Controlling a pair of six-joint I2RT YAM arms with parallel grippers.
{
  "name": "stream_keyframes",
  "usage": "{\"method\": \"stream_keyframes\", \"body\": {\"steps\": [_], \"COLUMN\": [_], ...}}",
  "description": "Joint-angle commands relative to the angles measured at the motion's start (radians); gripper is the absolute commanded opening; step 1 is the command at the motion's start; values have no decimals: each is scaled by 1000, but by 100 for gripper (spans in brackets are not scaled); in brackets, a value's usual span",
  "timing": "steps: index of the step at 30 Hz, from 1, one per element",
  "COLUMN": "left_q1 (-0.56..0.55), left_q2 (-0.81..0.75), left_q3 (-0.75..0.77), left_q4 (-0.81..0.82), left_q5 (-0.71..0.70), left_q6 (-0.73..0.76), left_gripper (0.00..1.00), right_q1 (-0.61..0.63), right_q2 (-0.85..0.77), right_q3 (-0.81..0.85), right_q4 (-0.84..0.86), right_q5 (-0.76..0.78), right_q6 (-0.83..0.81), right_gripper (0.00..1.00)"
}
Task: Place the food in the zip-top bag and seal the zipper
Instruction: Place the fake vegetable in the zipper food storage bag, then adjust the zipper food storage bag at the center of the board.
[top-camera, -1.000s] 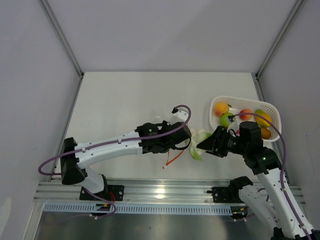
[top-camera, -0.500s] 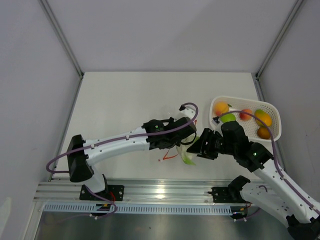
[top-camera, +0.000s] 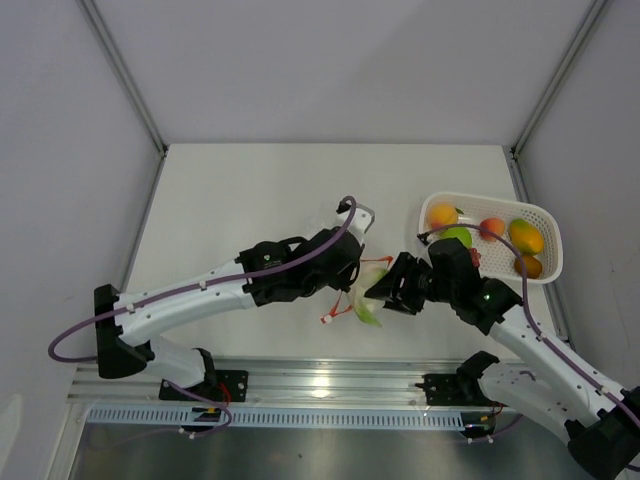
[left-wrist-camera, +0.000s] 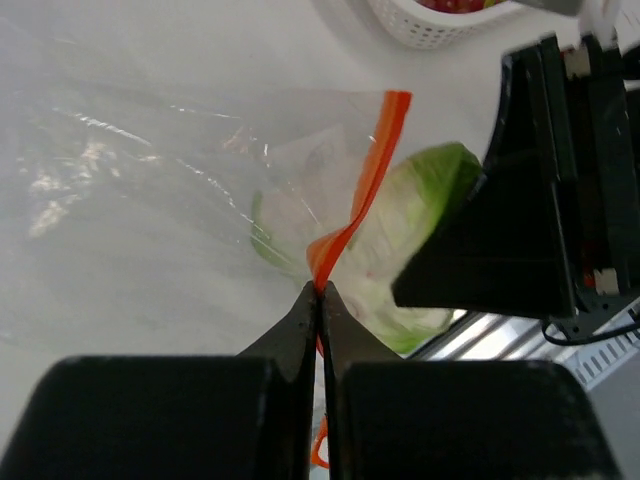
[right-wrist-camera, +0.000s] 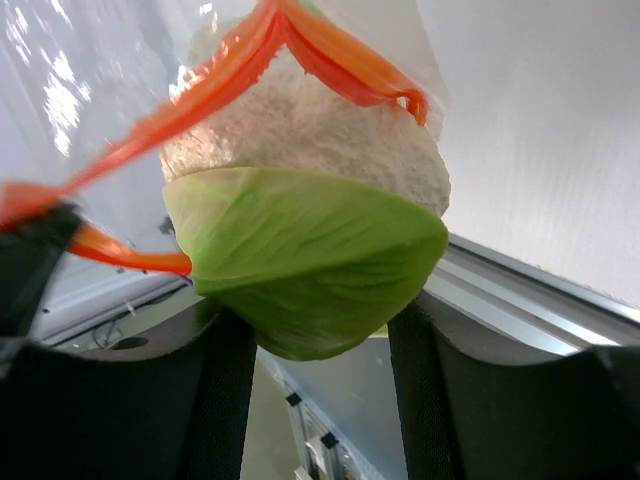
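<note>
My left gripper is shut on the red-orange zipper and holds the mouth of the clear zip-top bag up off the table. My right gripper is shut on a green and whitish cabbage-like toy food. Its whitish top is pushed into the bag mouth between the two zipper strips, and its green base sits between my right fingers. The cabbage also shows in the top view and the left wrist view.
A white perforated basket at the right holds an orange fruit, a green one, a red one, a yellow-green one and another orange one. The aluminium rail runs along the near edge.
My right gripper has carried the cabbage a little further left and down into the bag mouth. My left arm has swung and lifted the held bag slightly.
</note>
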Motion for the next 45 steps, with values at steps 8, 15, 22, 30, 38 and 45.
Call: {"method": "stream_keyframes", "body": {"steps": [8, 15, 22, 30, 38, 45], "left_q1": [2, 22, 108, 142, 143, 143], "left_q2": [-63, -87, -129, -138, -140, -167], "left_q3": [-143, -123, -148, -128, -125, -145], "left_q4": [155, 158, 170, 175, 180, 183], "left_q5": [269, 282, 306, 368, 409, 430], "left_q6": [-33, -54, -97, -93, -102, -110], "left_gripper": [1, 1, 1, 1, 1, 1], "right_q1": [-36, -48, -58, -59, -50, -47], "right_q2": [183, 152, 24, -58, 28, 157], "right_q3": [140, 249, 295, 228, 65, 56], "right_q4": [208, 9, -241, -332, -84, 25], "right_q5": [-147, -58, 64, 157, 55, 78], "right_q6": [-40, -203, -301, -327, -287, -312], "right_gripper": [17, 86, 82, 62, 71, 71]}}
